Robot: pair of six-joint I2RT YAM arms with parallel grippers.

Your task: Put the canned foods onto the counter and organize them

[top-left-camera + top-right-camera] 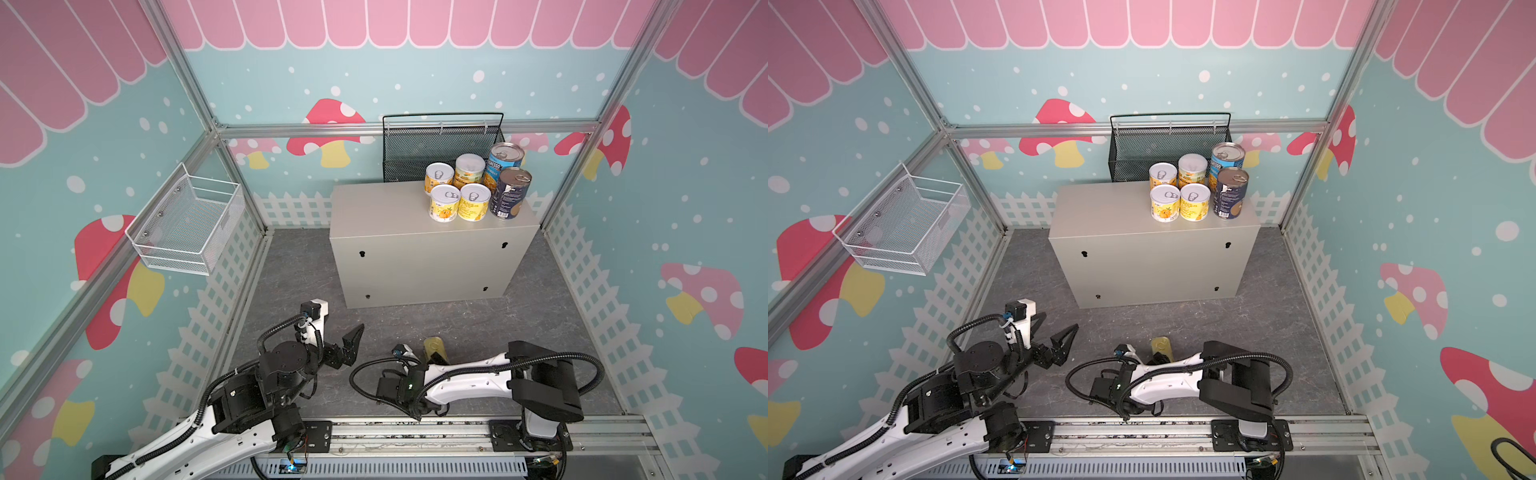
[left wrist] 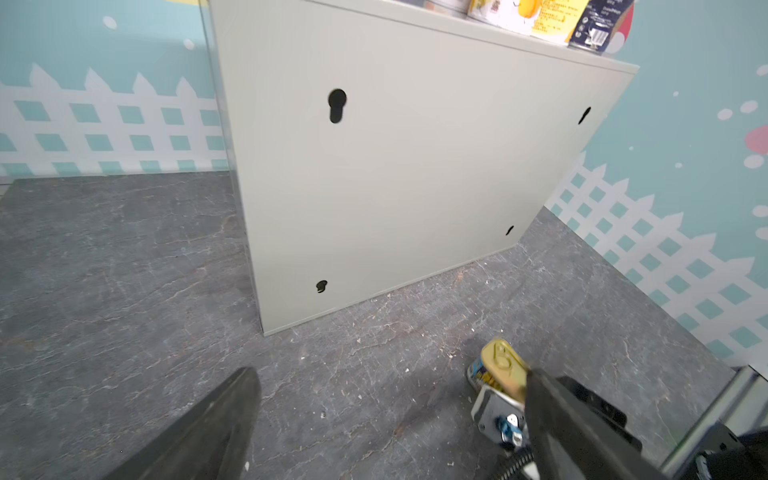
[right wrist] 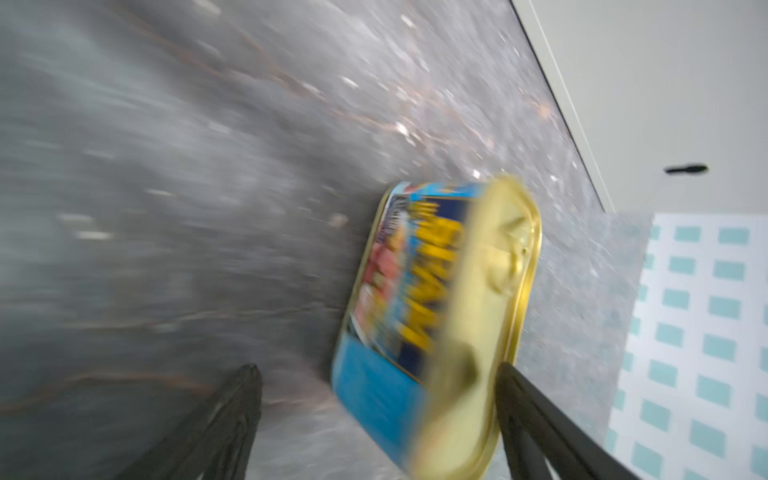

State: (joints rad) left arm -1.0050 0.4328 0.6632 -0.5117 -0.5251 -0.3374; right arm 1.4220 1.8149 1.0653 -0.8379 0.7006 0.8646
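The flat SPAM tin (image 3: 436, 311), gold-topped with a blue label, is blurred between the jaws of my right gripper (image 3: 377, 369), which stands open. One finger (image 3: 536, 407) is close to its gold top and the other stands apart. The tin (image 1: 434, 347) stands on the grey floor in front of the counter (image 1: 374, 216). On the counter's right end stand four small yellow tins (image 1: 444, 203) and two taller blue tins (image 1: 513, 193). My left gripper (image 1: 351, 345) hovers open and empty over the floor, left of the tin (image 2: 500, 359).
A black mesh basket (image 1: 440, 153) hangs behind the counter. A white wire basket (image 1: 187, 224) is fixed to the left wall. The arms' rail (image 1: 415, 432) runs along the front. The left half of the counter top is bare.
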